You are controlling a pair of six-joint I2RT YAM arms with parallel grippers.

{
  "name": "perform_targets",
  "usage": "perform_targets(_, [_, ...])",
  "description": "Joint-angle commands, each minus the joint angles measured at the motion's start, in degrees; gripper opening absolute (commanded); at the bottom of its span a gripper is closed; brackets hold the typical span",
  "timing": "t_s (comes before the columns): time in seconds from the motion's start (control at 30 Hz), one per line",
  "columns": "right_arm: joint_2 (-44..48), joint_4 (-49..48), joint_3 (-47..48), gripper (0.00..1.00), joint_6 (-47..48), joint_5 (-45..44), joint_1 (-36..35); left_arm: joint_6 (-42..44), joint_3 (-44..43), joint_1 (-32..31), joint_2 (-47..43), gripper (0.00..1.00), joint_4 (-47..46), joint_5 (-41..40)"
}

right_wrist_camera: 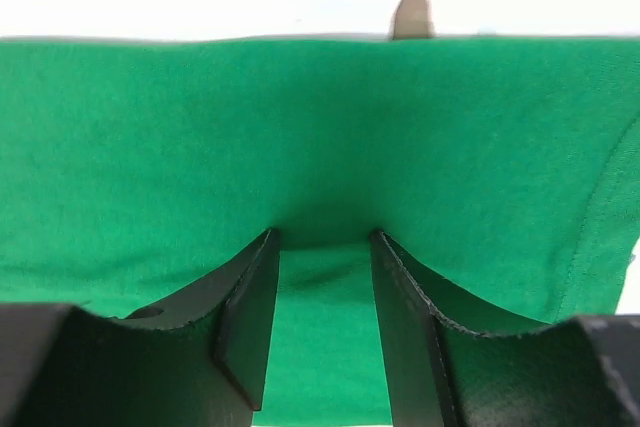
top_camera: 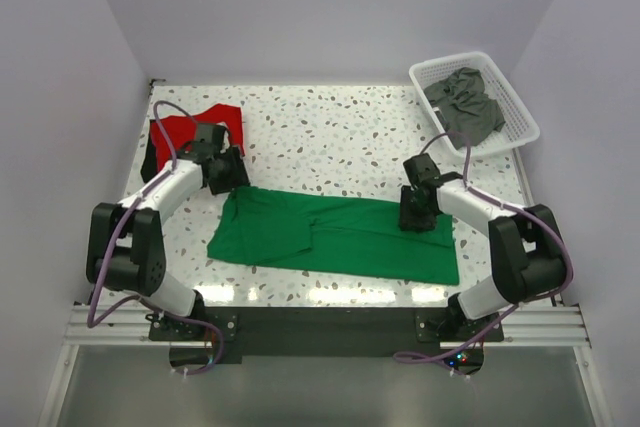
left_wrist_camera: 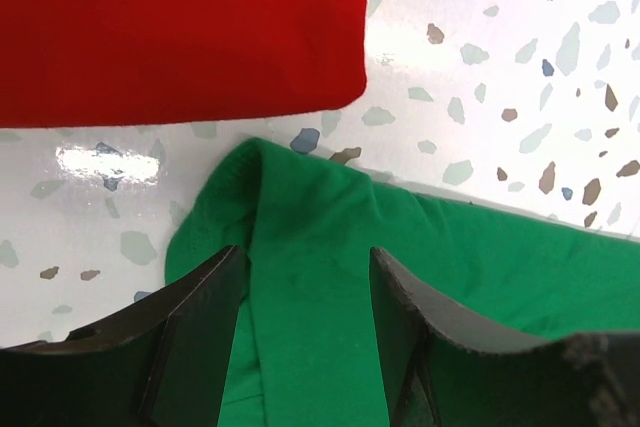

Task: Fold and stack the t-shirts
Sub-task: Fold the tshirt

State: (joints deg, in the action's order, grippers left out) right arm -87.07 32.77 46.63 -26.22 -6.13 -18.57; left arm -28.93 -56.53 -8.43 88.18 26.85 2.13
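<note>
While flat, green t-shirt (top_camera: 335,237) (far corners) meets both end effectors.
</note>
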Motion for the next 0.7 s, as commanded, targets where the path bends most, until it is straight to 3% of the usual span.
perform_targets(0.0, [-3.19,-0.69,-1.98,0.46,1.87,-4.24,2.13,1.24,-2.27,0.52,1.2,0.58,-2.33,-1.96])
perform_targets(0.37, [-7.15,1.77,0.04,0.45,1.78,-2.13,5.21,0.54,-3.85,0.52,6.29,0.56,-6.46,-1.96])
perform_targets(0.67, [-7.42,2.03,0.3,0.44,2.05,-1.87,5.47,0.71,-6.39,0.51,12.1,0.42,-7.26,-1.96])
